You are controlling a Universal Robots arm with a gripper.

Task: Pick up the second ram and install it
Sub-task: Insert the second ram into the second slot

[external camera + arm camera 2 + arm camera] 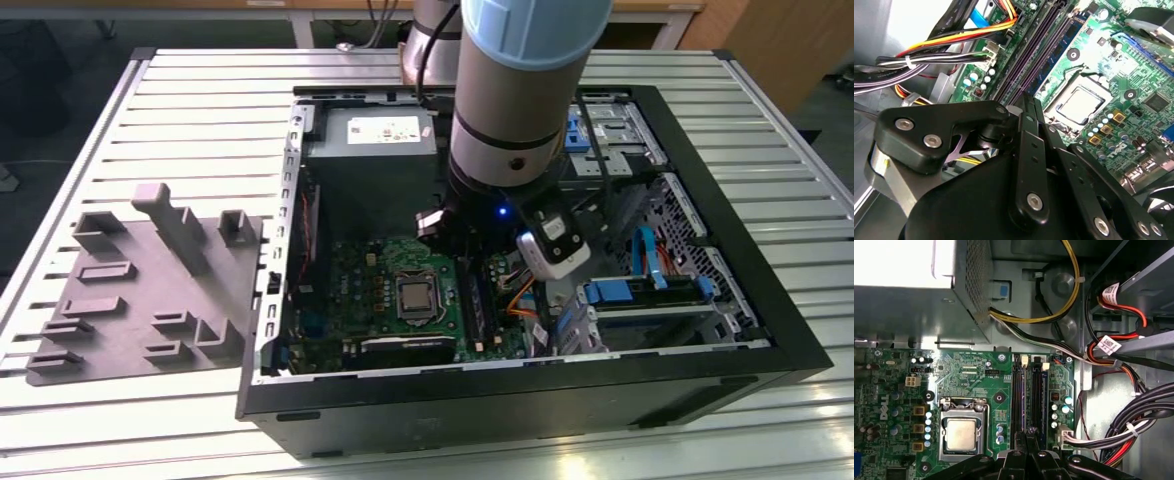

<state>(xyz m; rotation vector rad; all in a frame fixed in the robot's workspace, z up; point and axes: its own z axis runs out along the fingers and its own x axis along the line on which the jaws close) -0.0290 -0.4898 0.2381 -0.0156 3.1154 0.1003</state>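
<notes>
My gripper (467, 265) reaches down into the open computer case (534, 395), over the memory slots beside the processor socket (961, 434). In both wrist views its black fingers (1019, 457) come together at their tips (1026, 102) on the top edge of a long thin memory stick. That stick is the second ram (1024, 397), and it stands on edge in a slot. Another stick (1045, 395) stands in a slot two rows over, toward the cables. My gripper (1030, 432) hides the ram's near half.
A grey fixture (147, 290) with upright blocks lies on the slatted table at the exterior view's left. A power supply (374, 130) fills the case's back. Cable bundles (1124, 430) and blue-tabbed drive bays (627, 292) crowd the side past the slots.
</notes>
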